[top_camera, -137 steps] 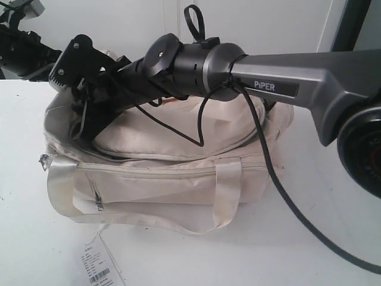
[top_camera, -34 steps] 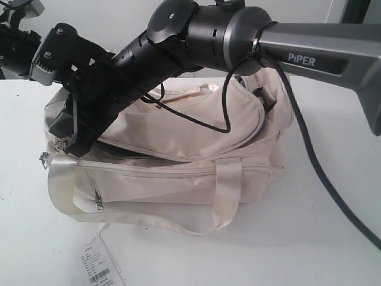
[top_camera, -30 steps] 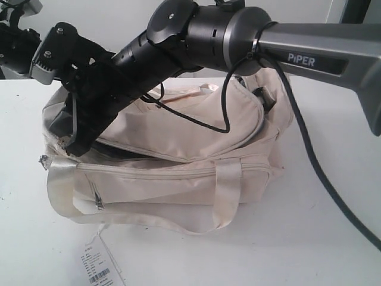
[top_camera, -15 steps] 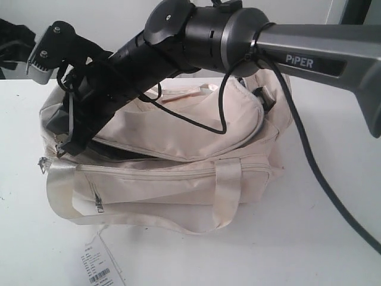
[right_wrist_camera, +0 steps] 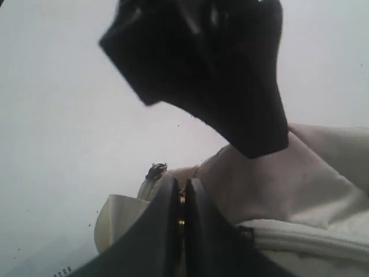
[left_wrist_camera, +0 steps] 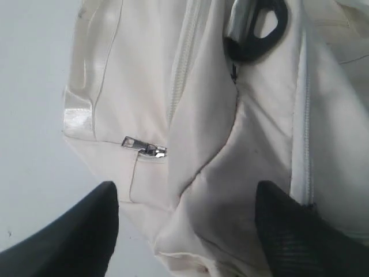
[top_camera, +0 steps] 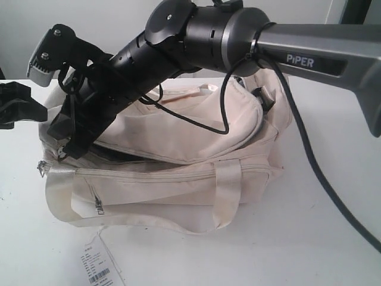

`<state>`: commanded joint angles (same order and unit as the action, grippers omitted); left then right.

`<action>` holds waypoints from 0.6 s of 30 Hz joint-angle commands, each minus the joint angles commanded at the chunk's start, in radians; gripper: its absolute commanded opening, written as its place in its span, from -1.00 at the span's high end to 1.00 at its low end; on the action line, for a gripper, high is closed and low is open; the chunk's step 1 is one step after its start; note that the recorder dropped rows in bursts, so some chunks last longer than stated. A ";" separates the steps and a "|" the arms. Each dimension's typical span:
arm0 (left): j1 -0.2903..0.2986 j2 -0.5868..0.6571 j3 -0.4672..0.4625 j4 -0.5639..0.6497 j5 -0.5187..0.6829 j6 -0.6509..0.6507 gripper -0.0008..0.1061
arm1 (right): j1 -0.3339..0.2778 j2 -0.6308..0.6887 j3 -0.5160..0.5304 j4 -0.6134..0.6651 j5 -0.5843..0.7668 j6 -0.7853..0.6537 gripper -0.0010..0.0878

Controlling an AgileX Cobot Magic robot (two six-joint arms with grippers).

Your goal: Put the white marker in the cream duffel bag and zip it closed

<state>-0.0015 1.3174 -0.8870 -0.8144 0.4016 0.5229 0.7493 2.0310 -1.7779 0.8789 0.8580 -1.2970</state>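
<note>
- Nearest: paper tag [top_camera: 98, 266], before the cream duffel bag [top_camera: 178, 185]; bag's long axis runs across the view, top zip [top_camera: 166, 174] gaping.
- At bag's left end, right gripper [top_camera: 64, 149] pressed together on a brass zip pull [right_wrist_camera: 181, 203], apparently; closing run lies rightward.
- Beside that end, left gripper [top_camera: 18, 110] spread, empty.
- No white marker visible.

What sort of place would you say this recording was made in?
Probably a robotics lab or test bench: a grey arm marked PIPER works over a plain white table against a bare wall, and the cream duffel bag carries a printed tag.
</note>
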 joint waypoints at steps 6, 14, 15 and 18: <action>0.000 0.066 0.002 -0.072 -0.017 0.058 -0.32 | 0.000 0.000 0.000 0.000 0.000 0.000 0.98; 0.000 0.090 0.002 -0.199 0.000 0.198 0.21 | 0.000 0.000 0.000 0.000 0.007 0.004 0.98; 0.000 0.090 0.002 -0.207 0.001 0.212 0.35 | 0.000 0.000 0.000 0.000 0.007 0.004 0.98; 0.000 0.090 0.002 -0.210 -0.001 0.219 0.81 | 0.000 0.000 0.000 0.000 0.007 0.004 0.98</action>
<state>-0.0015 1.4074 -0.8850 -1.0245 0.4008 0.7415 0.7493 2.0310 -1.7779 0.8784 0.8654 -1.2931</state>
